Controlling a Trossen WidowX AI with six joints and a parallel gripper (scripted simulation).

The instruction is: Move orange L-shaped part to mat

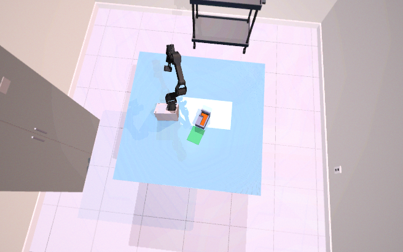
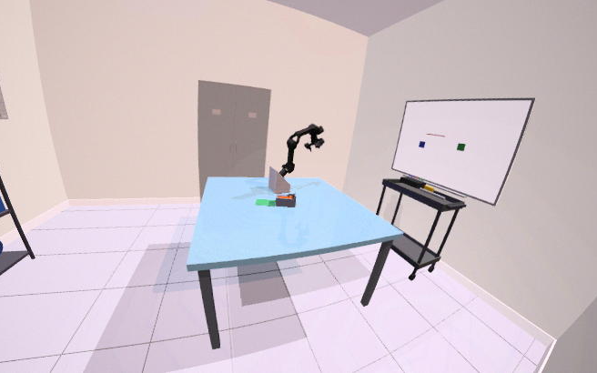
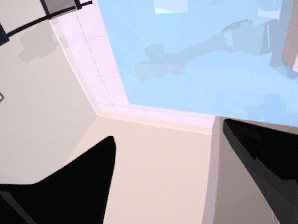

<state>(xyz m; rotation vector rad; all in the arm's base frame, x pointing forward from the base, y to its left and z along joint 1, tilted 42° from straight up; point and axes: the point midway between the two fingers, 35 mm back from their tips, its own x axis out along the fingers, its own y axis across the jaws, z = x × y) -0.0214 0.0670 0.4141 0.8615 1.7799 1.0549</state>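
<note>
The orange L-shaped part lies in the grey tray. Its L-shaped end is toward the tray's upper end in the top view. No raised end can be made out at this size. The green mat lies against the tray's lower end in the top view, with nothing on it. My gripper is open and empty, held high above the table and well away from the tray. The part, tray and mat are outside the wrist view.
The arm stands on a pinkish base block left of the tray in the top view. A white rectangle shows on the blue table around and beside the tray. A black cart stands off the table.
</note>
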